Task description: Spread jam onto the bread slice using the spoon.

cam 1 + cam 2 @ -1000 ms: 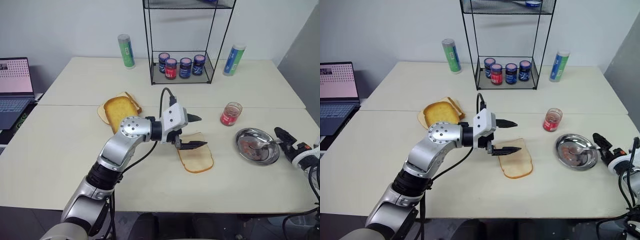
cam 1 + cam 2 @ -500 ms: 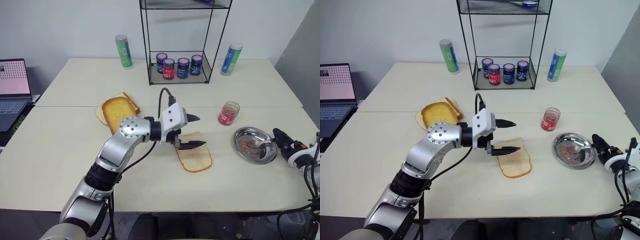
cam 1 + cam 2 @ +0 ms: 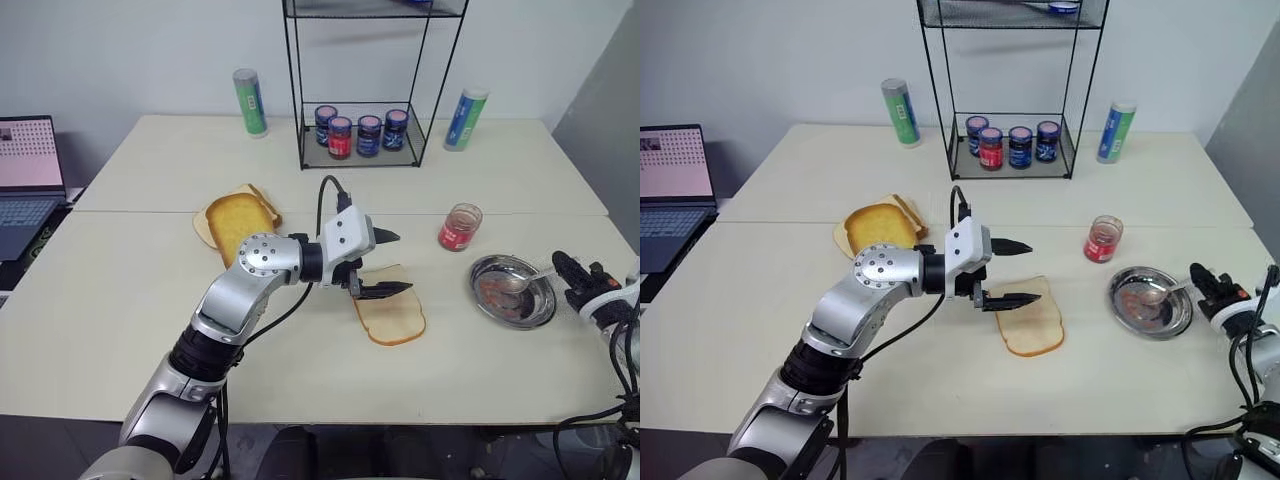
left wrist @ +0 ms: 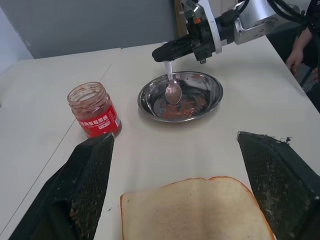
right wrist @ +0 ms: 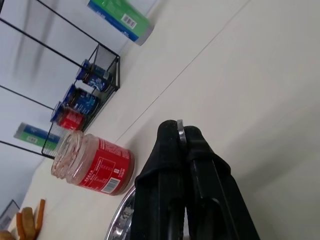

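Two pale tables stand pushed together in front of a white wall, and on the far one a black wire rack carries four small dark jars. On the near table the bread slice lies flat, close to the middle. The left gripper hovers over its left edge with the jaws released and spread wide, one finger above the bread and one higher; it holds nothing. The jam is in a short glass jar with no lid, which stands apart from the bread toward the right. Just beside the jar, nearer to the table edge, there is a metal dish with red smears inside.

The right gripper has its jaws clenched on the handle end of the spoon. The bowl of the spoon hangs over the dish and seems to carry only a thin coat of jam.

I think the next step is to bring the spoon to the jar or to the bread. The risks are these: the grip is at the very end of the thin handle, so the spoon may turn between the fingers when it presses on the bread. Jam may also drip on the table on the way. The open left fingers sit over the slice, so the two grippers could collide there.
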### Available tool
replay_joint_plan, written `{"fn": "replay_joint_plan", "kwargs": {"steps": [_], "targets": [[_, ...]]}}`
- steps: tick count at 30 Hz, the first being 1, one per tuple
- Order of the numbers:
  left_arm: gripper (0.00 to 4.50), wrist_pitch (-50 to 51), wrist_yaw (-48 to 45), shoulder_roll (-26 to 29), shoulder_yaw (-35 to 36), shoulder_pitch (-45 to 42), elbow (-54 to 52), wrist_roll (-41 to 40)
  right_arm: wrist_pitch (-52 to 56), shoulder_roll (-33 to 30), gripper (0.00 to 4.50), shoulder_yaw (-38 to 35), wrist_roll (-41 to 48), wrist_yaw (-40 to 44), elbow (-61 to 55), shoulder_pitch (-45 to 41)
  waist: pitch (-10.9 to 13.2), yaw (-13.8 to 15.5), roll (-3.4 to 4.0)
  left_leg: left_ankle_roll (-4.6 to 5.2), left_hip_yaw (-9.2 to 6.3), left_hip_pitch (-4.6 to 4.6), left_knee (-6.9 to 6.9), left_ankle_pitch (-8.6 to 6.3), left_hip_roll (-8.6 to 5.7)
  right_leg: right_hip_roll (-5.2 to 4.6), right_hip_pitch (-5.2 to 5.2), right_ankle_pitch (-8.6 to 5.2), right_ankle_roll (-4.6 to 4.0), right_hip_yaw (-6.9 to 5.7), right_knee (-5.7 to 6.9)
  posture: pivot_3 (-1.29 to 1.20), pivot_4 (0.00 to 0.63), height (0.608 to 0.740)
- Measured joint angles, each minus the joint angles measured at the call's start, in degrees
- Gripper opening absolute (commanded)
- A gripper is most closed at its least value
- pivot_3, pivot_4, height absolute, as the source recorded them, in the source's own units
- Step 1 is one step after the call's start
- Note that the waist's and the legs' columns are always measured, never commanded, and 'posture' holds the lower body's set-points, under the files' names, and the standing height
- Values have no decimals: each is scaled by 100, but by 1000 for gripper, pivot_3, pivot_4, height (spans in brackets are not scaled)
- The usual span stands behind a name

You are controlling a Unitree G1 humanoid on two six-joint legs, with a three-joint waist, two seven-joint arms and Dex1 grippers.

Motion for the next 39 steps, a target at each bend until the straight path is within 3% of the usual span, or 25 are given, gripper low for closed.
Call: {"fn": "replay_joint_plan", "kwargs": {"steps": [6,11,20,25,39], "targets": [[4113,115,164,-16,169,70,0,-87,244,-75,7,539,150,-519,-1918,-629,14,-70,27,0,-5,-17,0,0,3,5,-23,0,0,-2,10,0,150,740],[4113,115,405,-171,284,34,244,-86,172,-77,7,1206,-73,-759,-2362,-1510,15,-51,26,-1,-12,-45,3,1,1,3,-37,0,0,-11,2,0,150,740],[4113,109,767,-414,312,22,387,-42,-807,-229,7,2498,-1610,-148,-1592,-2034,15,55,25,-2,-3,-91,9,2,-4,-8,-79,2,0,-9,-3,0,150,740],[4113,110,776,-470,264,26,376,-39,-1326,-341,7,2713,-2178,269,-863,-2334,15,20,25,-1,-5,-85,9,1,-2,-6,-79,2,-1,-10,4,0,150,740],[4113,79,879,-519,262,23,399,-6,-2081,-356,7,3287,-3283,919,-231,-2381,15,14,25,-3,-4,-84,9,2,-1,-6,-79,2,-1,-10,5,0,150,740]]}}
